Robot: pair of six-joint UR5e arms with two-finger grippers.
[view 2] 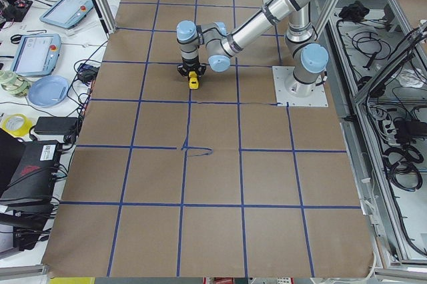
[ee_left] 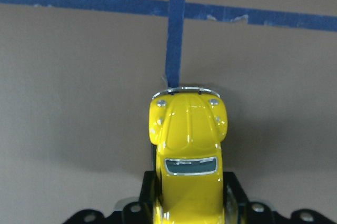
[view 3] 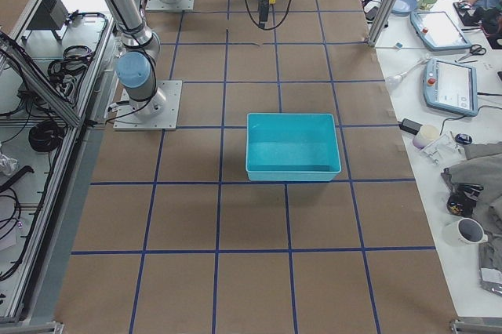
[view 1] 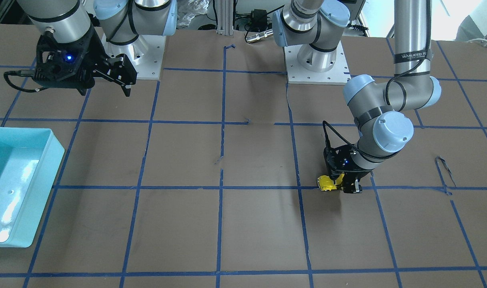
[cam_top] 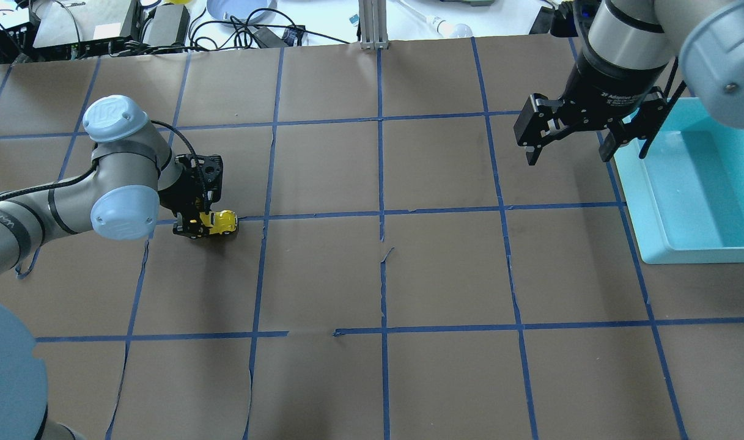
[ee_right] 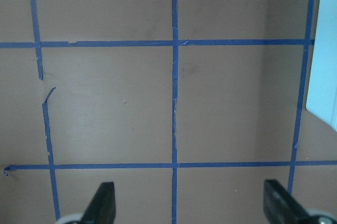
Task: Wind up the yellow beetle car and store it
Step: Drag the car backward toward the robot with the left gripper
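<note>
The yellow beetle car (cam_top: 220, 222) sits on the brown table by a blue tape line, held at its rear. My left gripper (cam_top: 195, 225) is shut on the car, low at the table; it shows in the front-facing view (view 1: 340, 187) with the car (view 1: 326, 183). In the left wrist view the car (ee_left: 188, 155) points away from me, its rear between the fingers. My right gripper (cam_top: 568, 146) is open and empty, raised next to the teal bin (cam_top: 689, 183). Its fingertips (ee_right: 102, 203) show wide apart in the right wrist view.
The teal bin (view 1: 15, 184) is empty and stands at the table's right end; it also shows in the exterior right view (view 3: 292, 146). Blue tape lines grid the brown table. Cables, tablets and plates lie beyond the far edge.
</note>
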